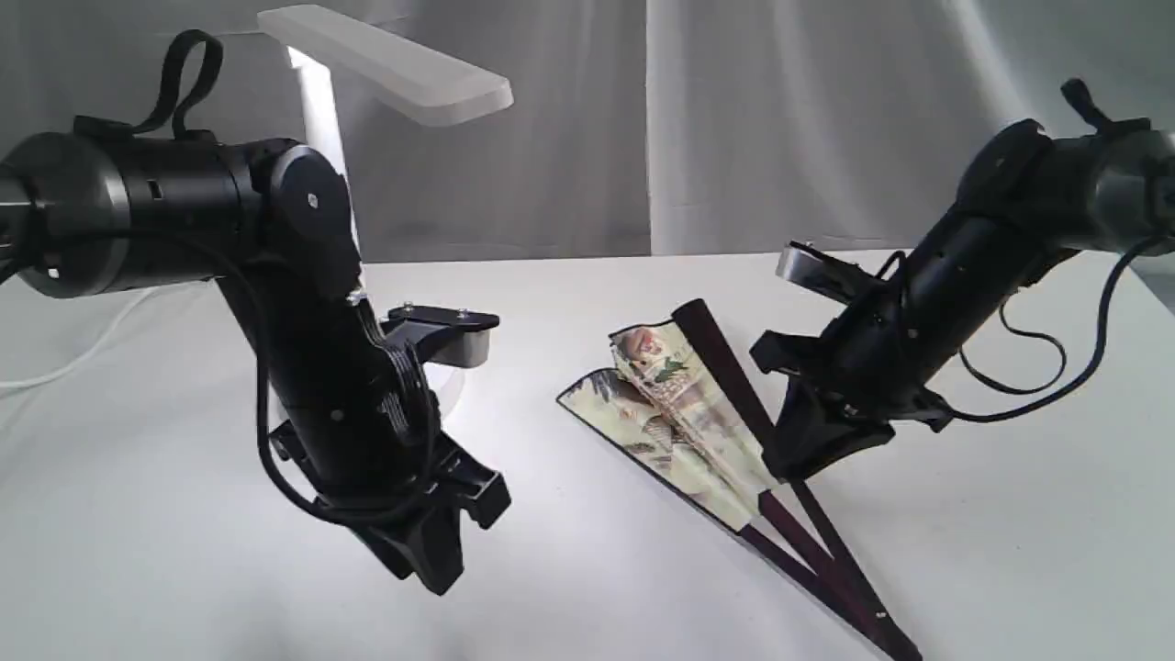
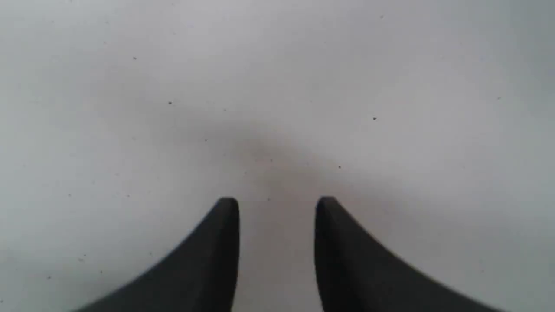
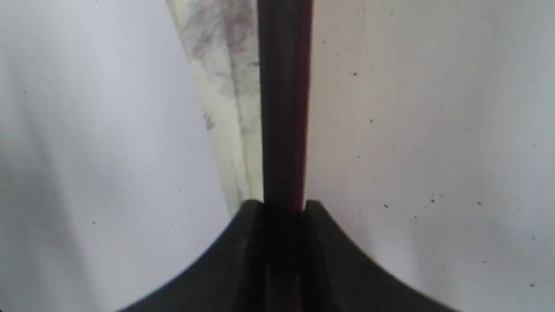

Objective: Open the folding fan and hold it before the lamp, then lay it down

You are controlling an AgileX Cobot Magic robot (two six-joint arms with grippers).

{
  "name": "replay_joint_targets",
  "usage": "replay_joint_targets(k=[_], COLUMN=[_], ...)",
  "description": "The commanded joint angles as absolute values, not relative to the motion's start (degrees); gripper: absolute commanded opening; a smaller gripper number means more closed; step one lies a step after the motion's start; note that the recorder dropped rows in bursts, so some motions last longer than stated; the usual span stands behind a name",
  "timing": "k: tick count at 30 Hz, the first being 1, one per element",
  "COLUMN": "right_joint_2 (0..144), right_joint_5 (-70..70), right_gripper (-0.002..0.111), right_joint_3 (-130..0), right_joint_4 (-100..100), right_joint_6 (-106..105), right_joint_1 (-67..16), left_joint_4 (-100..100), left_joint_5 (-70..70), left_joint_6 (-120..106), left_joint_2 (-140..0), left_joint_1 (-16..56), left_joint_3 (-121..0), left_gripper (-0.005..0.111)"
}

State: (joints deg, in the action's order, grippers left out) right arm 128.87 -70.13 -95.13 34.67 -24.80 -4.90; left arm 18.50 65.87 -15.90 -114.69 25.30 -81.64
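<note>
Maroon guard of the fan [image 3: 284, 108] is clenched in the right end effector [image 3: 284, 204]; the left end effector [image 2: 277, 203] hangs released, empty. The fan lies partly opened on the surface [image 1: 138, 551], right of the lamp [image 1: 386, 60]. I judge that full spreading, showing and laying down remain.

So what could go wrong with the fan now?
The right gripper pinches only one thin dark guard of the folding fan, so it might slip or twist when lifted. The paper leaf is only partly spread and bunched, so pulling could crease or tear it. The left gripper hangs open, away from the fan, giving no support.
</note>
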Motion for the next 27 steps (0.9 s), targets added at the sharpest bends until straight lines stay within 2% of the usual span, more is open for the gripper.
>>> replay_joint_targets(k=[1, 6, 13, 21, 27], right_joint_2=[127.1, 125.1, 120.8, 116.9, 115.3], right_joint_5=[-70.0, -70.0, -70.0, -70.0, -70.0], right_gripper=[0.0, 0.0, 0.0, 0.0, 0.0], right_joint_3=[-95.1, -95.1, -90.5, -83.1, -79.1], right_joint_4=[37.5, 38.6, 44.0, 50.8, 57.7], right_joint_6=[-25.8, -25.8, -30.3, -36.9, -40.9], right_joint_1=[-4.7, -4.7, -4.7, -4.6, -4.6], left_joint_4=[18.7, 18.8, 19.6, 24.3, 24.8], left_joint_5=[67.8, 69.6, 65.2, 55.7, 42.5], left_joint_6=[-18.4, -20.1, -18.1, -18.8, -21.8], left_joint_2=[-114.1, -114.1, -113.6, -108.4, -101.0], left_joint_1=[25.1, 25.1, 25.1, 25.1, 25.1], left_joint_3=[-81.3, -81.3, -81.3, -77.5, -67.6], left_gripper=[0.03, 0.025, 0.007, 0.007, 0.007])
